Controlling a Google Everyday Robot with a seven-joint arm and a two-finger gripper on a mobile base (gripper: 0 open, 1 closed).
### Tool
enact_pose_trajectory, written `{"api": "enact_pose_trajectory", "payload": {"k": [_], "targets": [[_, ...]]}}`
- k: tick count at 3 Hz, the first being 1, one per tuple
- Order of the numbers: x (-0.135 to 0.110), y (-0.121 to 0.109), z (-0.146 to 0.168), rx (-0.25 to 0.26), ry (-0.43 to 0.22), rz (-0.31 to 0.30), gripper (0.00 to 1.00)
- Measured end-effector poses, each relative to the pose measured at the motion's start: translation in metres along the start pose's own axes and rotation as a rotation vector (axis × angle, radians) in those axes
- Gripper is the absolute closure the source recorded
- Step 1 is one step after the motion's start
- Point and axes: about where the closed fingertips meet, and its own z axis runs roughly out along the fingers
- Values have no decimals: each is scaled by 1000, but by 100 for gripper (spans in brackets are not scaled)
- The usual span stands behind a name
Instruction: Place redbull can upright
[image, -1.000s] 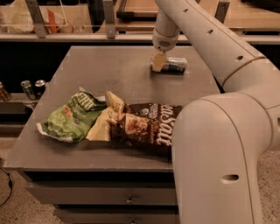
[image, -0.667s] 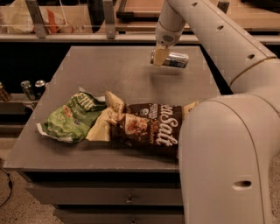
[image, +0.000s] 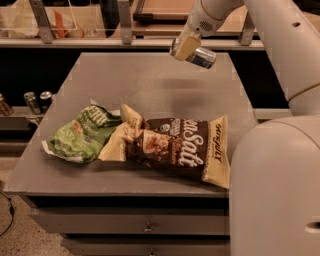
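Note:
The redbull can (image: 201, 57) is a slim silver and blue can, held on its side in the air above the far right part of the grey table (image: 150, 85). My gripper (image: 184, 46) is shut on the can's left end and holds it well above the tabletop. The can's right end points right and slightly down. A faint shadow lies on the table below it.
A green snack bag (image: 82, 134) and a brown and cream snack bag (image: 175, 146) lie at the table's front. Three small dark cans (image: 38, 101) stand on a low shelf at the left. My white arm fills the right side.
The gripper has lifted the redbull can off the tabletop and raised it. The can was lying on the table at the far right a second ago. The snack bags have not moved.

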Motion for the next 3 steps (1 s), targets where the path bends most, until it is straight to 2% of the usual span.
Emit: {"api": "enact_pose_trajectory", "payload": {"k": [1, 3], "targets": [[-7, -3, -14, -2, -174, 52, 100], [0, -8, -16, -32, -520, 257, 100]]}}
